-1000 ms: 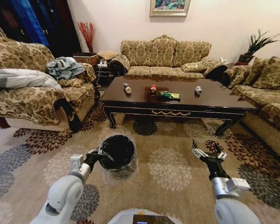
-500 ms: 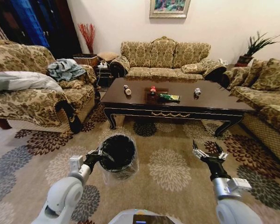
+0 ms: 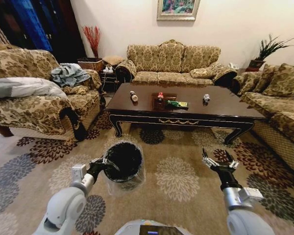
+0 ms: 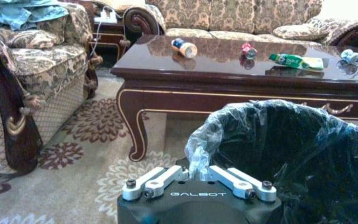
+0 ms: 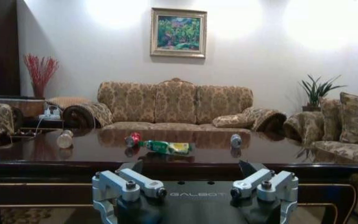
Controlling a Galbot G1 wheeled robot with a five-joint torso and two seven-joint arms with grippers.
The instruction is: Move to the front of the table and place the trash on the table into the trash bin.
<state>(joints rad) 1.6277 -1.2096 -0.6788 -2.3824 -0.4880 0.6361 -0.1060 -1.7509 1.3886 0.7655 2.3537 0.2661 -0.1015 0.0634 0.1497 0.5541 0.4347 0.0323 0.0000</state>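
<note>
The dark glossy table [image 3: 230, 105] stands ahead across the carpet. On it lie the trash items: a white bottle [image 3: 133, 96], a red can [image 3: 160, 96], a green bottle [image 3: 177, 104] and a silvery can [image 3: 206, 98]. The black trash bin [image 3: 133, 145] with its clear bag hangs low at my left, and my left gripper [image 3: 107, 163] is shut on its rim. In the left wrist view the left gripper [image 4: 197, 173] pinches the bag at the trash bin's edge [image 4: 272, 135]. My right gripper [image 3: 216, 156] is open and holds nothing, pointing at the table [image 5: 92, 151].
A patterned sofa [image 3: 171, 61] stands behind the table. An armchair [image 3: 34, 105] with clothes is at the left, and another sofa [image 3: 279, 107] is at the right. Flowered carpet [image 3: 179, 176] lies between me and the table.
The whole head view has shifted slightly, so the camera has moved. Both grippers keep their poses, and the left one still holds the bin.
</note>
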